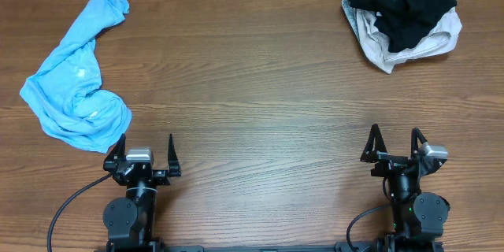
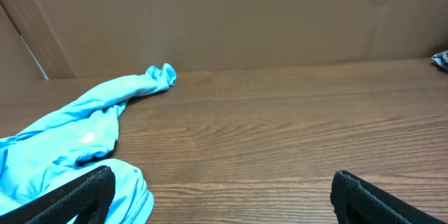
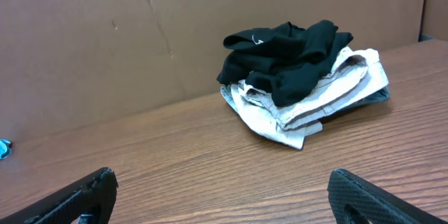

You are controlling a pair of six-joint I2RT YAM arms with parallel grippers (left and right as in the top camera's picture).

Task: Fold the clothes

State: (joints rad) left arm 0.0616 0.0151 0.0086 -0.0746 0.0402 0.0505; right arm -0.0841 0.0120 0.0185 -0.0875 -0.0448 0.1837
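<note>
The light sky-blue T-shirt (image 1: 79, 75) lies crumpled in a long bunch at the table's left side, reaching from the far left corner down to just ahead of my left gripper. In the left wrist view the T-shirt (image 2: 77, 136) fills the left part, its near fold beside my left finger. My left gripper (image 1: 144, 156) is open and empty at the near edge; it also shows in the left wrist view (image 2: 220, 192). My right gripper (image 1: 395, 146) is open and empty at the near right, also seen in the right wrist view (image 3: 224, 196).
A black garment (image 1: 402, 4) lies on a beige garment (image 1: 429, 43) in a heap at the far right corner, also in the right wrist view (image 3: 287, 52). A cardboard wall (image 2: 224, 14) stands behind the wooden table (image 1: 252, 94).
</note>
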